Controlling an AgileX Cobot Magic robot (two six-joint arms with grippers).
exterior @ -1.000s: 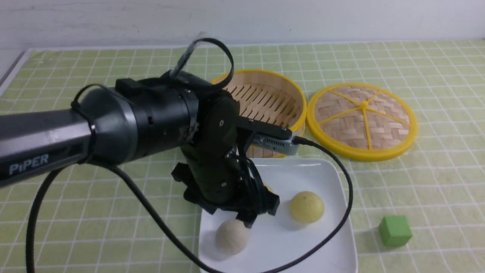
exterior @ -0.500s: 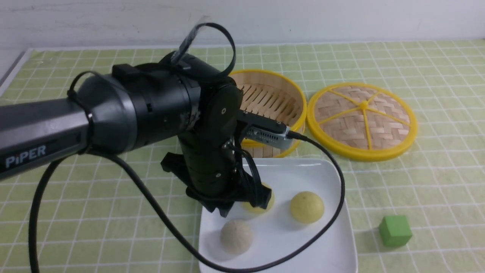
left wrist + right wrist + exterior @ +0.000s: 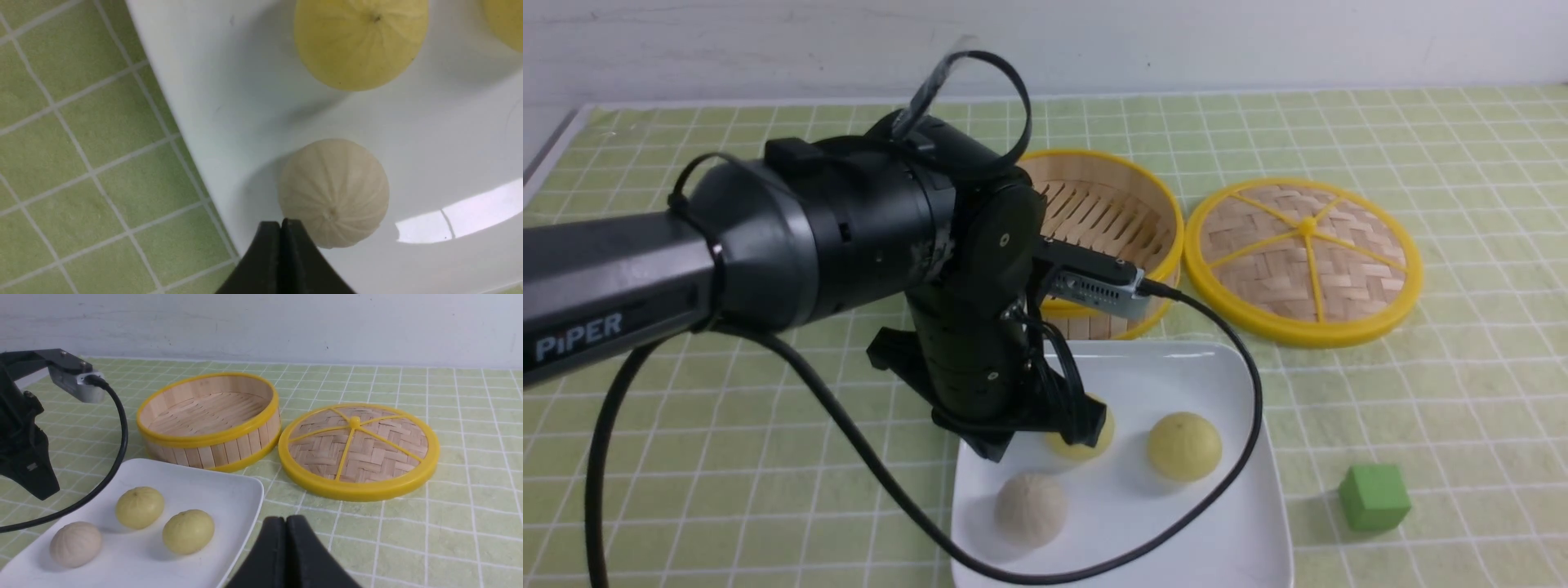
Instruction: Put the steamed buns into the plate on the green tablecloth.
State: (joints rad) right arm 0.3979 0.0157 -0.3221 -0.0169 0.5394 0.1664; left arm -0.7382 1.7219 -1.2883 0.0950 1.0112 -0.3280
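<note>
All three steamed buns (image 3: 1183,446) are seen lying in the plate (image 3: 1176,367); the left pincer (image 3: 281,223), shut and empty, is best raised straight up, with its cable (image 3: 1259,392) kept clear of them

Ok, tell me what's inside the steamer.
Only bare bamboo slats show inside the steamer, with nothing lying on them. Its near wall hides the closest strip of floor.
</note>
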